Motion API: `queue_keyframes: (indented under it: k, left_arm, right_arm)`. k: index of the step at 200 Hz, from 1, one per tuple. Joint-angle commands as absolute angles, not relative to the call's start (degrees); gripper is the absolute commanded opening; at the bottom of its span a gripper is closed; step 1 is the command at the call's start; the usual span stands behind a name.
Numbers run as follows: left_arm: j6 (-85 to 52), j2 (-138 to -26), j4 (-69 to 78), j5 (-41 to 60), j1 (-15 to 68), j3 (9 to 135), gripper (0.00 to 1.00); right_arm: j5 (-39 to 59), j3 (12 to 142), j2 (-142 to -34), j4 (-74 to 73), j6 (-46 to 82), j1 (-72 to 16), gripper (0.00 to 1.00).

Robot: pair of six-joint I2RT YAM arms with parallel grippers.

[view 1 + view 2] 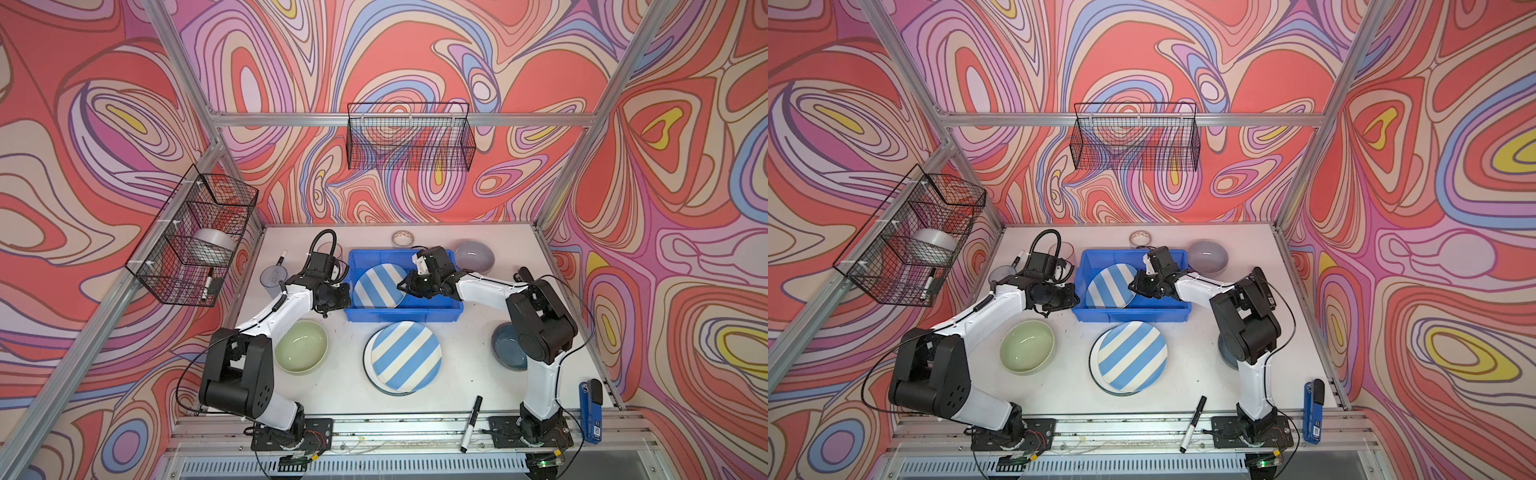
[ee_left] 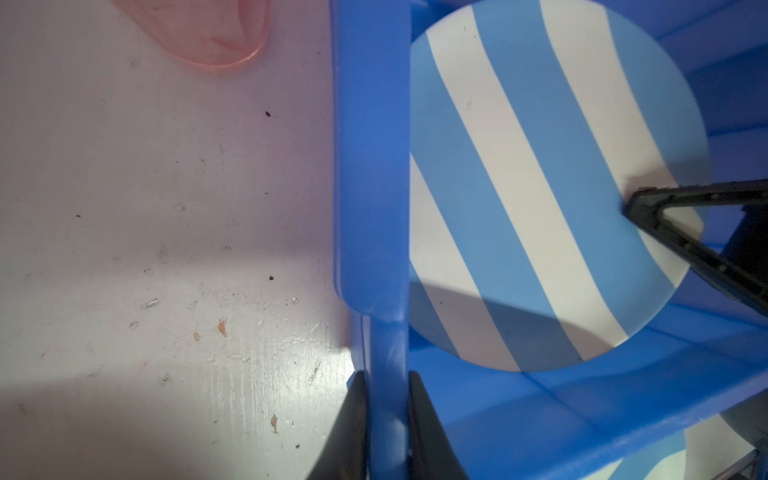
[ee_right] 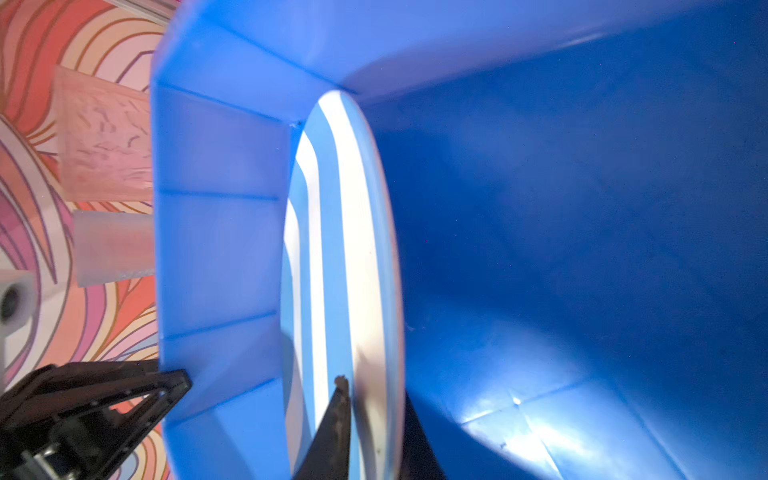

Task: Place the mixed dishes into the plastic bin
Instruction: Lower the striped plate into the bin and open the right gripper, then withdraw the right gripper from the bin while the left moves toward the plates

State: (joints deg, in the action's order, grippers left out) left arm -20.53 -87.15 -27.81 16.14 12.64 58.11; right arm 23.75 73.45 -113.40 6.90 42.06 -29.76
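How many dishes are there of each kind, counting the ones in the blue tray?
Striped plates: 2 (binned plate in the blue bin, table plate)
White plate beneath: 1 showing
Bowls: at least 4 (green bowl, lavender bowl, dark blue bowl, small patterned bowl)
Tumblers: 2 (pink tumbler, bluish tumbler)
Total: at least 9

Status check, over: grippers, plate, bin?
Left gripper jaws shut on bin wall. Right gripper jaws straddle striped plate rim, grip unclear. Plate inside bin, tilted. Second striped plate outside bin.

Left arm [image 1: 282, 309], right arm [image 1: 482, 286] — white links, black joint housings [image 1: 540, 324], looping black cables [image 1: 177, 386]
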Motion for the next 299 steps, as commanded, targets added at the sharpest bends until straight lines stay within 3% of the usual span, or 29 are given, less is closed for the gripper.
queue_keyframes:
  k: [1, 68, 144, 175, 223, 252, 263, 299]
  left_arm:
    - [-19.5, -87.9, -29.9, 17.8, 12.5, 59.0, 0.18]
    - [-19.4, -88.0, -30.1, 18.1, 12.6, 59.2, 0.18]
    - [-19.7, -87.5, -30.4, 17.8, 12.6, 59.5, 0.21]
    - [-20.0, -85.6, -30.4, 16.3, 12.6, 59.3, 0.28]
    - [-20.3, -81.3, -34.3, 14.2, 12.6, 61.6, 0.4]
    - [-21.7, -76.4, -37.6, 11.0, 12.8, 61.9, 0.41]
    - [-22.7, -73.7, -38.5, 8.3, 13.8, 61.3, 0.41]
    - [-24.4, -64.7, -39.6, 6.5, 20.1, 57.2, 0.47]
  right_arm:
    - [21.4, 74.5, -114.2, 11.7, 38.4, -30.4, 0.25]
    - [17.1, 75.3, -113.4, 16.8, 34.6, -30.7, 0.41]
    - [15.6, 76.2, -111.1, 20.6, 31.1, -30.8, 0.52]
    - [11.5, 75.6, -105.7, 24.0, 28.7, -30.7, 0.61]
    - [8.0, 74.9, -96.3, 30.6, 25.6, -30.7, 0.62]
    - [6.2, 71.9, -88.7, 34.6, 24.2, -31.2, 0.64]
    - [5.0, 70.9, -86.0, 37.0, 23.1, -31.7, 0.7]
    - [6.2, 64.8, -75.5, 39.9, 23.6, -31.8, 0.73]
